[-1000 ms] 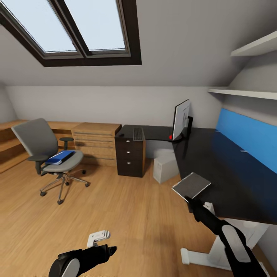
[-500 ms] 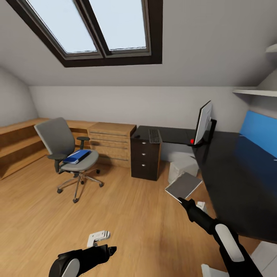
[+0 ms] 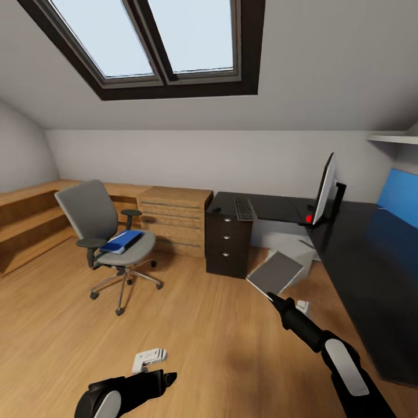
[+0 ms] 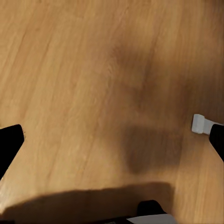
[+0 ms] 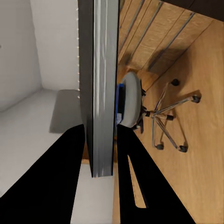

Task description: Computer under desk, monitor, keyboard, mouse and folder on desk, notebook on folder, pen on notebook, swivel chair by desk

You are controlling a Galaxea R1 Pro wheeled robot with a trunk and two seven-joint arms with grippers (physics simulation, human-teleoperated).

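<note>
Right gripper point(image 3: 271, 296): we find it at lower right, clamped on the notebook point(image 3: 275, 271).
Left gripper point(image 3: 168, 378): bottom edge, jaws wide, holding nothing.
Folder point(image 3: 122, 241): on the chair point(image 3: 107, 232), centre left.
Keyboard point(image 3: 244, 209), monitor point(image 3: 324, 189): on the desk point(image 3: 371, 267), right.

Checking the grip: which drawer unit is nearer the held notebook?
The dark drawer unit with round knobs under the desk; the oak drawers stand farther left.
</note>
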